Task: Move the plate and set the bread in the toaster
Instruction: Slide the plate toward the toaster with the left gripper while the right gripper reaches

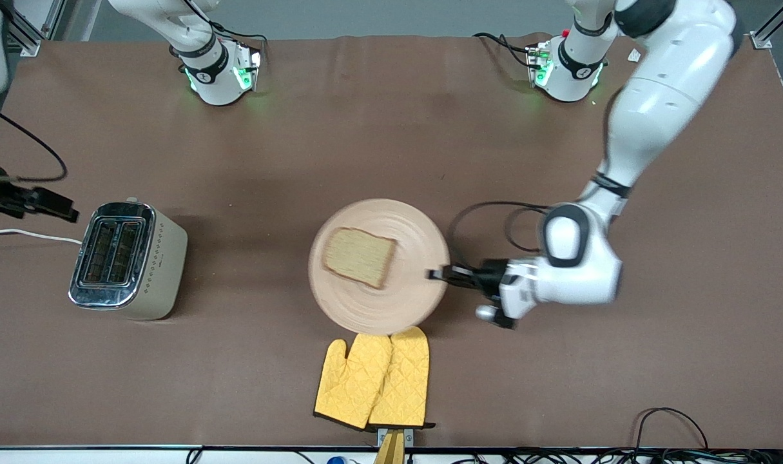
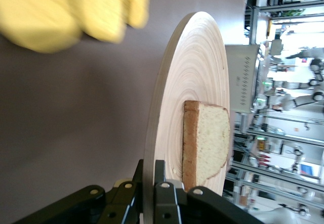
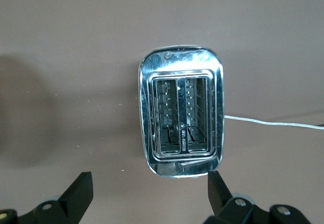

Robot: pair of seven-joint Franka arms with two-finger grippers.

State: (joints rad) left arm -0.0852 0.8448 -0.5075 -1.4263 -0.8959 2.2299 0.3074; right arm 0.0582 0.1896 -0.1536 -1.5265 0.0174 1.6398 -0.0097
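Note:
The round tan wooden plate [image 1: 404,303] is at the table's middle with the speckled bread [image 1: 359,258] lying flat on it. My left gripper [image 1: 437,274] is shut on the plate's rim at the edge toward the left arm's end. The left wrist view shows its jaws clamping the rim [image 2: 150,183], one above and one below, with the plate [image 2: 197,72] and bread [image 2: 210,138] just past them. The cream toaster [image 1: 130,261] stands toward the right arm's end, both slots empty. My right gripper [image 1: 66,211] hovers open and empty beside the toaster [image 3: 179,115], fingers spread wide [image 3: 149,191].
Two yellow oven mitts lie nearer to the front camera than the plate, their fingertips touching the plate's edge; they also show in the left wrist view [image 2: 66,11]. The toaster's white cord [image 1: 30,235] runs off toward the right arm's end of the table.

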